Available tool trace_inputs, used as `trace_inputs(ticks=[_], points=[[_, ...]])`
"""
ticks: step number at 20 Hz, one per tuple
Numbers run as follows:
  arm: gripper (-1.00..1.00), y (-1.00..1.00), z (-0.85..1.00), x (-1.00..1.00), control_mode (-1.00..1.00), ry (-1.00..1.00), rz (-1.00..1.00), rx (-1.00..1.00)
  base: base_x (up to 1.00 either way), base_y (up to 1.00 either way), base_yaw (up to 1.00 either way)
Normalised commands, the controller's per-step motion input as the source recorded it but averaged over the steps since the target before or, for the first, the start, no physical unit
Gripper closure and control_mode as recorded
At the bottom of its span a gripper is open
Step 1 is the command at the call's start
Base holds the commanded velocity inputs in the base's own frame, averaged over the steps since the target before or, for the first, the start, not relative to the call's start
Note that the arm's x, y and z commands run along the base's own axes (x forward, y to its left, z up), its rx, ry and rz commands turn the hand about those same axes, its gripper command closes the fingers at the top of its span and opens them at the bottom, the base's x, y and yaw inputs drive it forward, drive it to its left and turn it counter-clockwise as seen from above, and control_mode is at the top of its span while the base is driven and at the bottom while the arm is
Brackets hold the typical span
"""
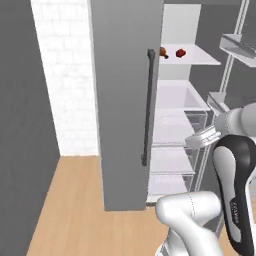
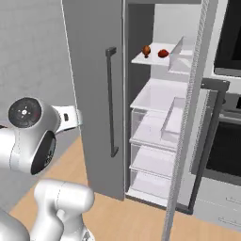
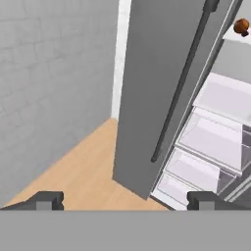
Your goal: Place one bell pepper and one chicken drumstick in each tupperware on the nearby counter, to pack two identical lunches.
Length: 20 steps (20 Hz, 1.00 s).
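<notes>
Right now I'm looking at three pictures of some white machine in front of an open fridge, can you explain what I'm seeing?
It is a computer-rendered kitchen. The white robot arm rides on a driving base. Two cameras sit behind it, one to its left and one to its right; the third looks out from its hand. The fridge stands open, its grey door with a long dark handle beside it. On the top shelf lie a chicken drumstick and a red bell pepper, side by side. The lower shelves and clear drawers look bare. The pincer is open and holds nothing; its two dark tips show low in the hand picture.
</notes>
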Motion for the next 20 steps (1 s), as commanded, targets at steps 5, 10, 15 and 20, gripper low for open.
trace_inputs(ticks=[5,10,15,20], points=[[-1.00,0.00,0.00,0.00,1.00,0.00,0.00,0.00,0.08,0.03,-0.99],[-1.00,0.00,0.00,0.00,1.00,0.00,0.00,0.00,0.11,0.13,-0.35],[-1.00,0.00,0.00,0.00,1.00,0.00,0.00,0.00,0.66,0.66,-0.04],[-1.00,0.00,0.00,0.00,1.00,0.00,0.00,0.00,0.89,0.65,-0.05]])
